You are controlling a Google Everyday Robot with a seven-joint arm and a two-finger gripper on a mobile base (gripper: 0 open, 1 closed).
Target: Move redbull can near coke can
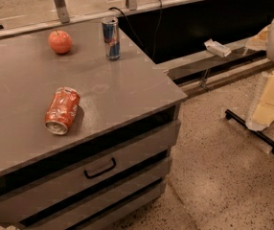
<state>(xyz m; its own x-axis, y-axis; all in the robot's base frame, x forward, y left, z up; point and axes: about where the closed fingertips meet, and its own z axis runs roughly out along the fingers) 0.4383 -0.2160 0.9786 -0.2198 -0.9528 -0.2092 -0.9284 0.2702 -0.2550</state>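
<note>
The redbull can [111, 38], slim, blue and silver, stands upright near the back right of the grey cabinet top [127, 87]. The coke can [62, 110], orange-red and dented, lies on its side near the front left of the top, silver end toward me. The two cans are well apart. My gripper [265, 110] shows as a pale white and cream shape at the right edge of the view. It hangs over the floor, far to the right of the cabinet and both cans, and holds nothing that I can see.
A red-orange apple [60, 41] sits at the back, left of the redbull can. The cabinet has drawers with a black handle [100, 168]. A black cable [142, 30] runs behind it. A low shelf [209, 61] carries a small white box [217, 47]. Speckled floor lies at right.
</note>
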